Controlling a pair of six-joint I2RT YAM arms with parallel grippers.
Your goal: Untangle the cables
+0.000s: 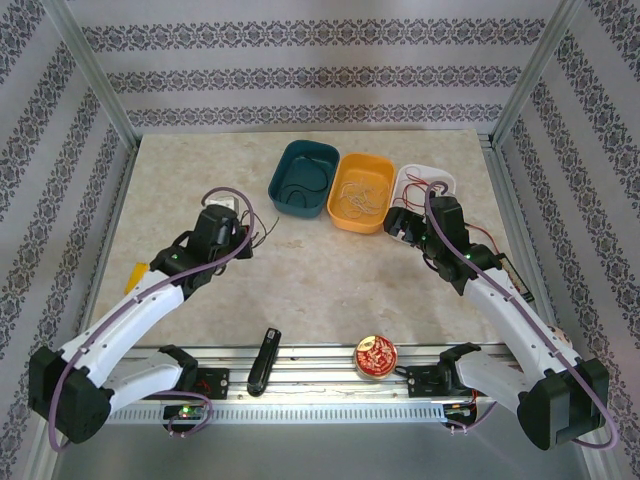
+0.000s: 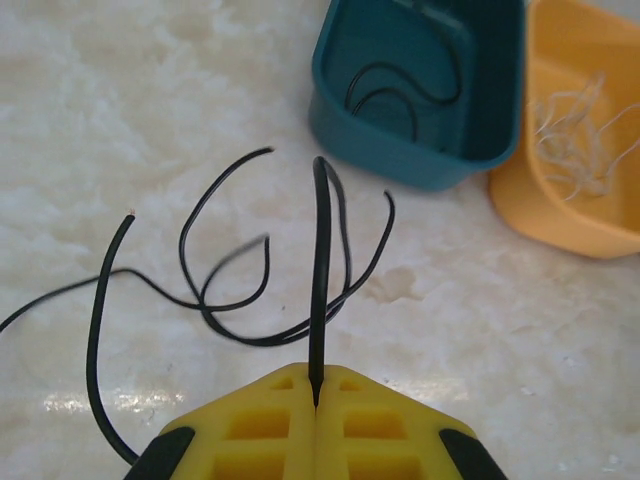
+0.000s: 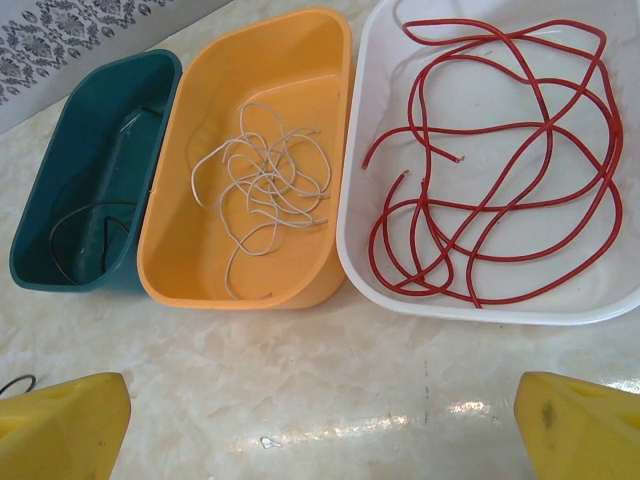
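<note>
L gripper (image 2: 316, 395) is pinching one black cable (image 2: 320, 270) btw its yellow fingertips, jaws pressed together on it. The strand is running straight up from the pinch toward the teal bin (image 2: 400, 160). More black cable loops (image 2: 240, 305) are lying tangled on the marble table (image 2: 120, 120) around the held strand, ends loose. Another black strand (image 2: 395, 90) is sitting inside the teal bin. R gripper (image 3: 320, 430) is hovering above the table w/ fingers (image 3: 60, 430) spread wide, holding nothing, near the front of the bins. White wires (image 3: 265, 185) are lying bunched in the orange bin (image 3: 180, 270). Red cables (image 3: 500, 200) are looping in the white bin (image 3: 360, 250) right beside it.
</note>
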